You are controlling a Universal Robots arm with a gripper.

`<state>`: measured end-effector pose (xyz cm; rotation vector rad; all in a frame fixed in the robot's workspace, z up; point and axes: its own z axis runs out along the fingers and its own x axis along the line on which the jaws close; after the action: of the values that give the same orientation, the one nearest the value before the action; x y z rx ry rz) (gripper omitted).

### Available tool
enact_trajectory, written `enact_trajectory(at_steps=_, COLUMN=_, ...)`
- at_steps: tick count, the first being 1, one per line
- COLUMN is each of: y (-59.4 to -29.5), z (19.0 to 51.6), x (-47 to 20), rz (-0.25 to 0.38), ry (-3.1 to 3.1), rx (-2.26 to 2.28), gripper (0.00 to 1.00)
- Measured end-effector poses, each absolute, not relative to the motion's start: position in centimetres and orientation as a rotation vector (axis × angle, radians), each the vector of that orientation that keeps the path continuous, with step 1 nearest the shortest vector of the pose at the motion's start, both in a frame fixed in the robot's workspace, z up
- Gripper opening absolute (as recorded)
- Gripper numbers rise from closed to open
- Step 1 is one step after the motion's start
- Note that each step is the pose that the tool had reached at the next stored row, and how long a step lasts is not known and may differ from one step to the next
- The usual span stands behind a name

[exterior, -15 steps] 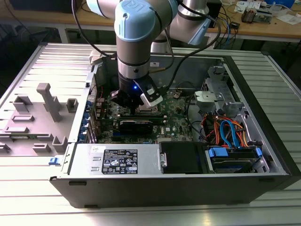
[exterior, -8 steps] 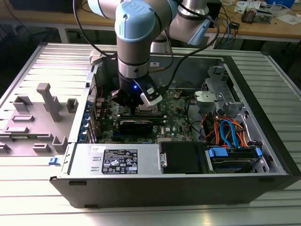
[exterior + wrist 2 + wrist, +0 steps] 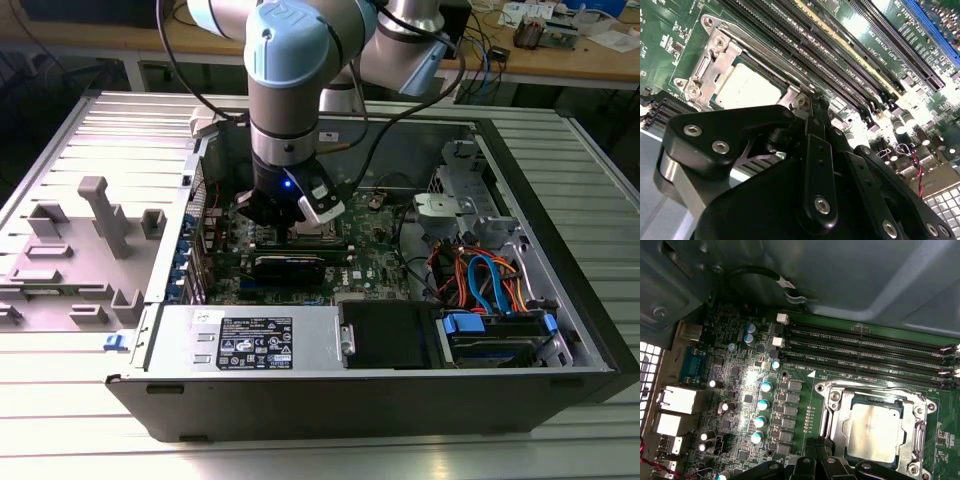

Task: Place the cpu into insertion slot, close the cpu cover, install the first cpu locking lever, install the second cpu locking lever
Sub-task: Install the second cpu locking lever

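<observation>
cpu (image 3: 872, 432) seated in socket under closed cover (image 3: 832, 412), end effector (image 3: 807, 112) clenched at the socket edge, apparently on a lever; risk: lever slips its hook if the push runs off-axis.

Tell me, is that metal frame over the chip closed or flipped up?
Closed: the cpu cover lies flat around the cpu, whose metal top shows through its window.

Ribbed silver bench (image 3: 560, 440) underfoot of everything, bright glare along its slats. Behind it a wooden desk (image 3: 560, 62) (cluttered with cables and small boards), dim beneath.
</observation>
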<state>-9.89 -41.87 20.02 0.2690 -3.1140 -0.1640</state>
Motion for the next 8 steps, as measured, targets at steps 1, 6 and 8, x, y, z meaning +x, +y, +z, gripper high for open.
enact_trajectory(at_steps=1, y=-41.9, z=20.1, x=-9.9, rz=-0.156, ry=-3.114, rx=0.269, gripper=0.11)
enact_trajectory(at_steps=6, y=-41.9, z=20.7, x=-9.9, rz=-0.129, ry=-3.114, rx=0.269, gripper=0.11)
enact_trajectory(at_steps=8, y=-41.9, z=21.5, x=-9.9, rz=-0.128, ry=-3.113, rx=0.269, gripper=0.11)
